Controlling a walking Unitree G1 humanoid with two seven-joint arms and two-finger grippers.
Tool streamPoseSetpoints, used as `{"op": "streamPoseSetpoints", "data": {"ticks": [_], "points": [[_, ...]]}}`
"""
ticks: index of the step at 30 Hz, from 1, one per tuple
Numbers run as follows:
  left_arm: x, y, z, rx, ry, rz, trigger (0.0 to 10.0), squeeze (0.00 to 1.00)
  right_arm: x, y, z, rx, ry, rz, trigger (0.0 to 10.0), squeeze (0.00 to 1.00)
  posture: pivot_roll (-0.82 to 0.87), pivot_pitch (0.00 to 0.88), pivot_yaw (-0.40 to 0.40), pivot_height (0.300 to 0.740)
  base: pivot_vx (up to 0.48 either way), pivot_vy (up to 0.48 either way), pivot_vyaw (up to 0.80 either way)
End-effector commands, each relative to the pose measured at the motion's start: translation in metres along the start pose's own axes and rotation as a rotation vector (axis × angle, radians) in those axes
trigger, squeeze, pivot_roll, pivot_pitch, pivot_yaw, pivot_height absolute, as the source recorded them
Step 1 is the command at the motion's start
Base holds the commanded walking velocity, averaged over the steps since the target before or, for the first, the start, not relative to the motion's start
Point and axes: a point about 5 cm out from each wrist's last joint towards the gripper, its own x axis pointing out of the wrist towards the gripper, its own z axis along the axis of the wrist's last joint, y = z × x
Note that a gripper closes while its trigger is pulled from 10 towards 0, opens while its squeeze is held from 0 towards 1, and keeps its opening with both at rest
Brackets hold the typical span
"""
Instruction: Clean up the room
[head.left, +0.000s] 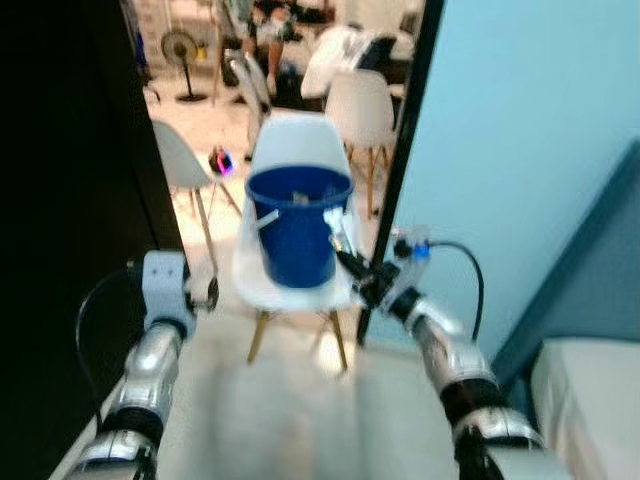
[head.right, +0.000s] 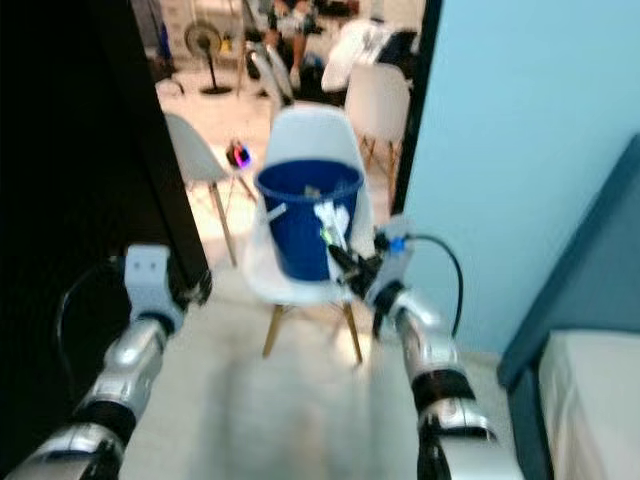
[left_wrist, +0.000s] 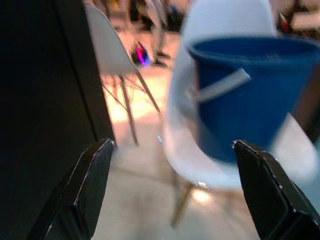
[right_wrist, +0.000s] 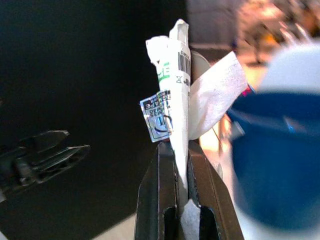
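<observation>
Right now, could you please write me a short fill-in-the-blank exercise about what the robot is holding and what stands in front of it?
1. The blue bucket stands on a white ____.
2. The right gripper is shut on a crumpled white ____.
3. The left gripper has its fingers ____.
4. The wall to the robot's right is light ____.

Missing words: chair; wrapper; open; blue

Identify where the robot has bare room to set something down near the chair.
Bare floor lies between the two arms, in front of the white chair. The chair's seat is taken by the blue bucket. The right end effector, shut on a wrapper, crowds the bucket's side.
</observation>
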Motion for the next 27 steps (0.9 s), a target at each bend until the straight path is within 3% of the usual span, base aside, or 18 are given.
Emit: {"op": "streamPoseSetpoints", "data": {"ticks": [1,6,11,18,27], "points": [[0.002,0.004,0.006,0.027,-0.017,0.008,10.0,0.00,0.004,0.009,-0.002,0.010,0.010,0.043,10.0,0.00,0.00,0.000,-0.044,0.720,0.480,0.000,0.00],[0.012,0.008,0.038,0.041,-0.128,0.035,10.0,0.00,0.018,0.023,0.030,0.010,-0.106,0.129,10.0,0.00,0.01,0.000,-0.045,0.720,0.480,0.000,0.00],[0.018,0.004,0.058,0.039,-0.190,0.016,10.0,0.00,0.027,0.025,0.052,-0.010,-0.161,0.122,10.0,0.00,0.01,0.000,-0.046,0.720,0.480,0.000,0.00],[0.017,-0.001,0.064,0.021,-0.205,0.007,10.0,0.00,0.029,0.019,0.052,-0.035,-0.111,0.048,10.0,0.00,0.01,0.000,-0.049,0.720,0.480,0.000,0.00],[0.017,-0.003,0.064,0.015,-0.198,0.004,10.0,0.00,0.028,0.016,0.045,-0.071,-0.039,0.010,10.0,0.00,0.01,0.000,-0.050,0.720,0.480,0.000,-0.69]]}}
